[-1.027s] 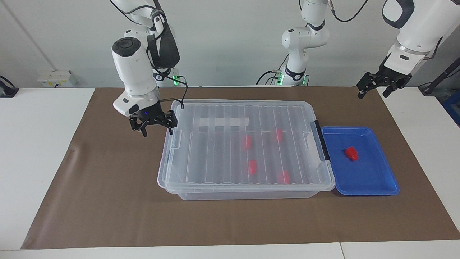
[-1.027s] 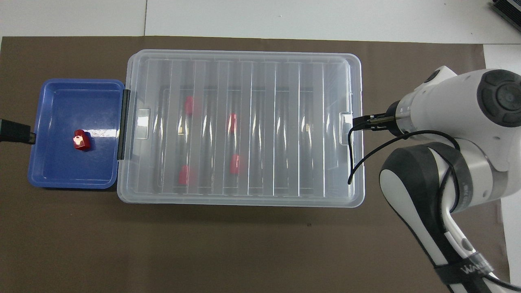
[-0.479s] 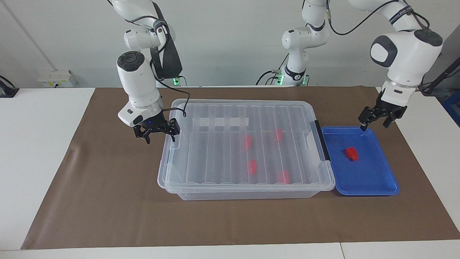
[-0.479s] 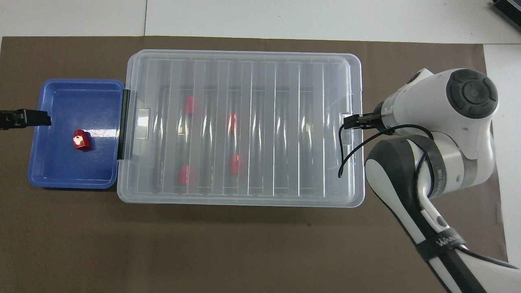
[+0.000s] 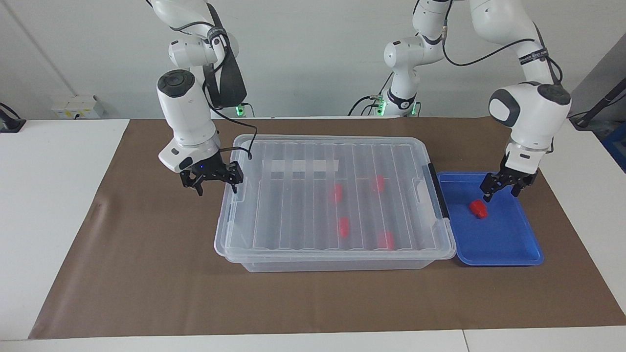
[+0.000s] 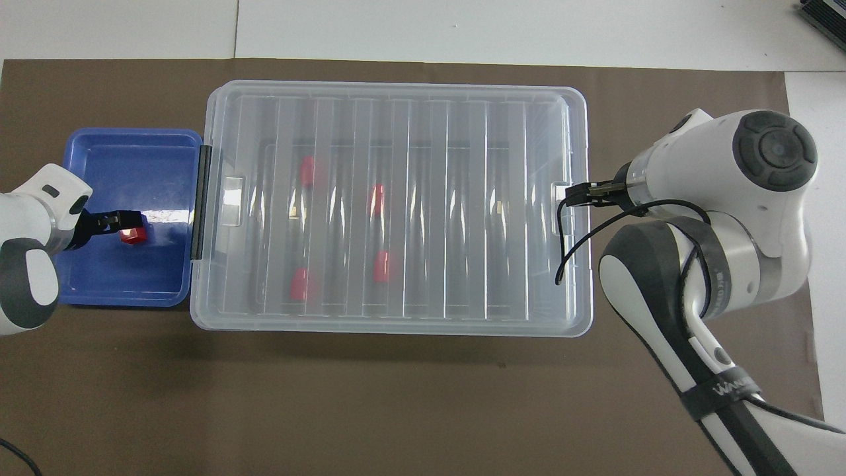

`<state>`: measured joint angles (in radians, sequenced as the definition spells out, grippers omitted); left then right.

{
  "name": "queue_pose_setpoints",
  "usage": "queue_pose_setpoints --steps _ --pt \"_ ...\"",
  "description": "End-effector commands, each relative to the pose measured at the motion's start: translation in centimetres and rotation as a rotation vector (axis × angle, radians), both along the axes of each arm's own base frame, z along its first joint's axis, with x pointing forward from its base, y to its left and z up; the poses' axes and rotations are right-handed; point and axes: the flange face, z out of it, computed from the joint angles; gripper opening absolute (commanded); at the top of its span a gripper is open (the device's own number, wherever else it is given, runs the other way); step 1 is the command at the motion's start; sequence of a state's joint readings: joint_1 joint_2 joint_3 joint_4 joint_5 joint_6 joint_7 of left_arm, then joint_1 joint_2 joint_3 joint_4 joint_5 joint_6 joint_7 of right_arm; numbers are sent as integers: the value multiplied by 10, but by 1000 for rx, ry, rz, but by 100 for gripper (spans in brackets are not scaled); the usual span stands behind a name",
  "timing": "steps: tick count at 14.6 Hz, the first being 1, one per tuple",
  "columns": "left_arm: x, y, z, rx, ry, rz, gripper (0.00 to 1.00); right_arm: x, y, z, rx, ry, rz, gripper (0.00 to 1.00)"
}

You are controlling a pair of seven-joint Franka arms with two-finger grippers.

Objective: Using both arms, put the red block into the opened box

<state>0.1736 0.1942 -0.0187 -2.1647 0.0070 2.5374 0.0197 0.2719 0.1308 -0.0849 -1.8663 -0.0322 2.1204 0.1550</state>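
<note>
One red block (image 5: 478, 209) (image 6: 134, 236) lies in the blue tray (image 5: 508, 244) (image 6: 132, 165). My left gripper (image 5: 500, 196) (image 6: 119, 221) hangs open low over the tray, close beside and just above the block, apart from it. The box (image 5: 293, 215) (image 6: 429, 198) is a clear bin with its ribbed lid lying on it. Several more red blocks (image 5: 344, 227) show through the lid. My right gripper (image 5: 216, 190) (image 6: 574, 193) is open at the box's end toward the right arm, one finger at the lid's end tab (image 5: 240, 188). I cannot tell whether it touches.
A black latch handle (image 5: 438, 191) (image 6: 202, 201) runs along the box's end that meets the tray. Brown paper (image 5: 146, 274) covers the table around both. The right arm's cable (image 6: 568, 251) loops over the lid's end.
My left arm has swung in and come down from high over the table's end to low over the tray by the block. My right gripper has shifted slightly toward the lid's tab.
</note>
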Motion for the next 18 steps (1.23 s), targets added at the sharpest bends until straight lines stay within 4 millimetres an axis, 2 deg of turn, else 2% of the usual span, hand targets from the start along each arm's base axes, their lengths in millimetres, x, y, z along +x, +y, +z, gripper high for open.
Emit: queue_pose_setpoints --steps 1,4,5,7,8,10,13,15,18 --pt "2 -7 -10 -15 -2 79 100 2 -6 -4 -60 -22 10 100" --pt "3 -9 -23 -18 6 80 100 4 -16 -3 -114 -32 24 100" --pt "4 -9 -22 -18 4 79 80 5 -19 -3 -117 -30 21 100" --pt "4 -8 -22 -18 15 78 5 5 -28 -3 -132 -23 13 100" --pt "5 -8 -20 -17 10 75 0 6 -30 -4 -149 -22 21 100" --pt "9 -9 -15 -19 28 76 0 7 -38 -3 -168 -24 18 100" --pt "20 -7 6 -22 39 84 0 8 -53 -3 -172 -13 0 100" --pt "36 -7 50 -36 81 94 0 7 -60 -1 -176 -3 -11 100" --pt "59 -21 140 -82 145 171 0 7 -72 -1 -181 12 -29 100"
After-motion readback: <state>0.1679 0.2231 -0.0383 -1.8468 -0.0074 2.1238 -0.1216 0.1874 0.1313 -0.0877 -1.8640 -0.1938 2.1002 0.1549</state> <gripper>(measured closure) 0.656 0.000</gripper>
